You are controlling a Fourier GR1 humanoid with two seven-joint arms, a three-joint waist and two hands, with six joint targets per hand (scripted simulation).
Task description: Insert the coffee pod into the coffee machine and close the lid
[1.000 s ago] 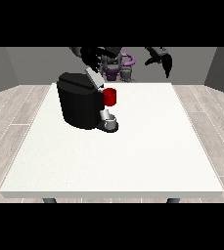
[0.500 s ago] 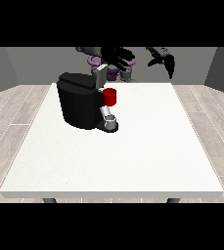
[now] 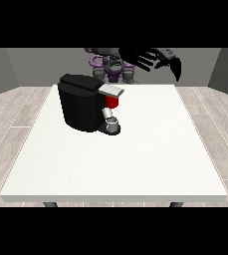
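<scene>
Stood at ten o'clock on the table (image 3: 135, 164): black machine (image 3: 83, 104), grey lid (image 3: 111, 90) jutting toward three o'clock over a red thing at the machine (image 3: 112, 102). Hung raised at one o'clock (above the far edge): hand at the view's right (image 3: 158, 59), fingers spread straight, holding nothing. Saw no pod plainly anywhere.

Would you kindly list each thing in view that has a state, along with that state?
Coffee machine: upright on the table, with a grey flap jutting out at its top front.
Red thing at the machine: under the flap.
Grey cup: upright on the machine's base.
Hand at the view's right: raised above the far table edge, fingers spread, holding nothing.
</scene>
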